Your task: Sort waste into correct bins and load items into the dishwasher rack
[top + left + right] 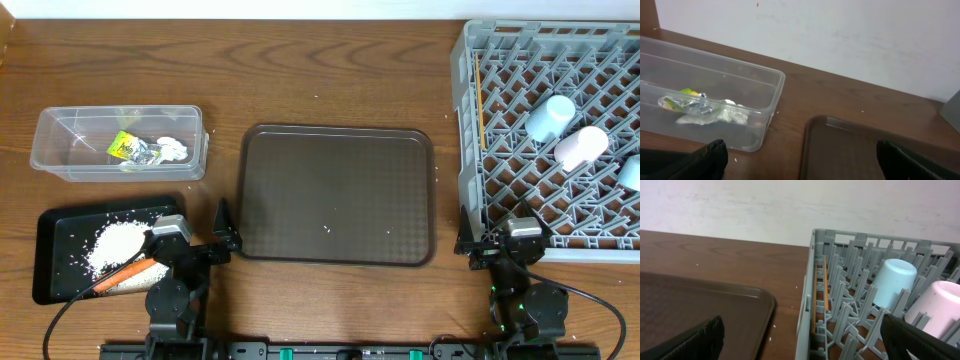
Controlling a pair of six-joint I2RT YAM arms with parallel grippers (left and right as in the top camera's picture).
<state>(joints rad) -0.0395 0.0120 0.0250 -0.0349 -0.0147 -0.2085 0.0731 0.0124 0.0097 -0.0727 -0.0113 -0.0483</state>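
Seemingly little remains: left gripper point(800, 156) and right gripper point(802, 330) both gape wide, empty; the chopsticks point(481, 100) run up-frame along the dishwasher rack point(463, 150) wall, nearest the right.

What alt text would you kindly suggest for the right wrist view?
A grey dishwasher rack holds wooden chopsticks along its wall, a light-blue cup and a pinkish-white cup. A brown tray lies beside it.

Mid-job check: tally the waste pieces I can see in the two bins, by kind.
Rice pile, in black tray: 1
Carrot, in black tray: 1
Wrapper, in clear tub: 1
Foil, in clear tub: 1
Tissue, in clear tub: 1
Total: 5
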